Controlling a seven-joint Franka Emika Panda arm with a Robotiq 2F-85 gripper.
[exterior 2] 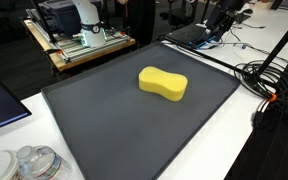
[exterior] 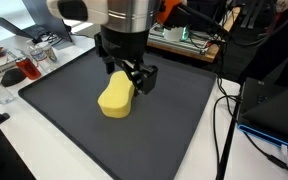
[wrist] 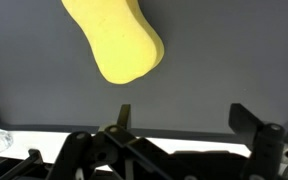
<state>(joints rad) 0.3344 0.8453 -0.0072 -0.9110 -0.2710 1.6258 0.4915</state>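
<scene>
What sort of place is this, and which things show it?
Probably a lab or workshop: a black work mat, loose cables beside it, and electronic equipment on a wooden cart behind.

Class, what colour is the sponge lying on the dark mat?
Yellow all over; the sponge shows best in an exterior view.

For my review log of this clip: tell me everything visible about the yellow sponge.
The sponge is a single yellow block that looks like soft foam, with rounded ends and a slightly pinched waist. It looks whole and clean. It lies flat near the middle of the dark mat, and only the mat touches it. The open tool hovers high up and off to one side, apart from it.
</scene>
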